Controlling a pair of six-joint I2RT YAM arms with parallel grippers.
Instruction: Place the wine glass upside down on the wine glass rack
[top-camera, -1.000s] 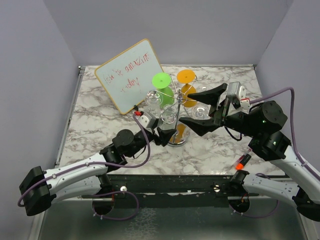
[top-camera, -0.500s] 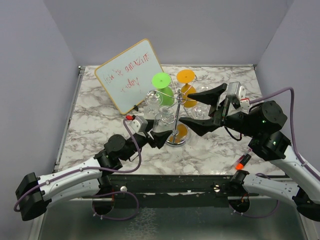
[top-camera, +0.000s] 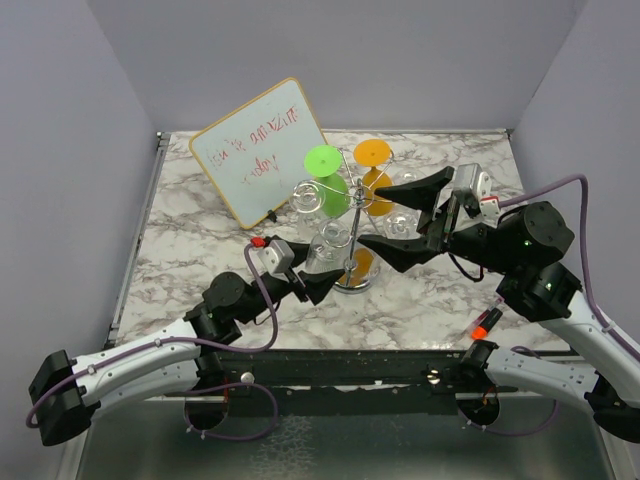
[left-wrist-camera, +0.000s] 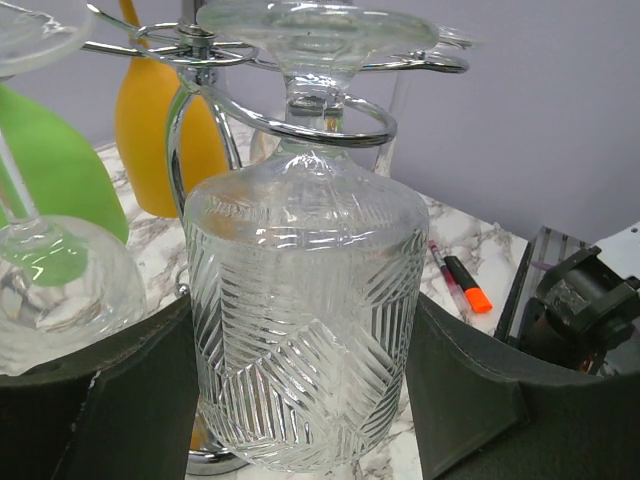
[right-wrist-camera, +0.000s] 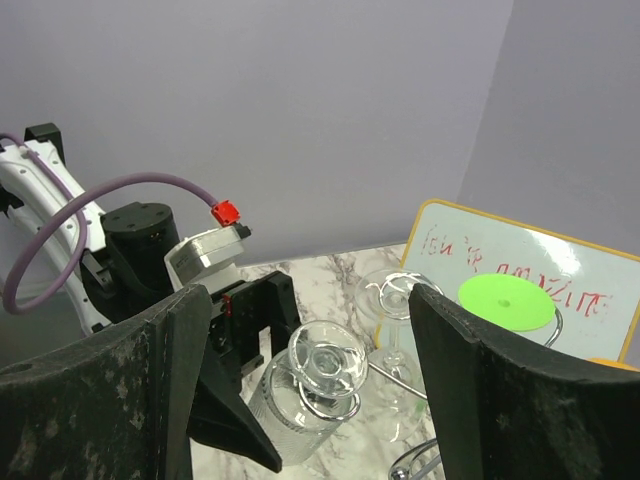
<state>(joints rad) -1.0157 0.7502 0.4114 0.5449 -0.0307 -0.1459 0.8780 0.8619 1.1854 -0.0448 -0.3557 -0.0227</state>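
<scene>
Black jaws of the left gripper (top-camera: 314, 281) hold the ribbed clear wine glass (left-wrist-camera: 305, 320), which hangs bowl-down, its stem in a curled arm of the chrome wine glass rack (left-wrist-camera: 180, 130). The right gripper (top-camera: 368, 214) gapes wide and empty beside the rack; a whiteboard (top-camera: 262, 150) leans behind.

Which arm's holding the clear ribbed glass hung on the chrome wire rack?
Left: the left gripper, closed, holds the glass bowl below the rack loop; the right gripper hangs open, higher up.
</scene>
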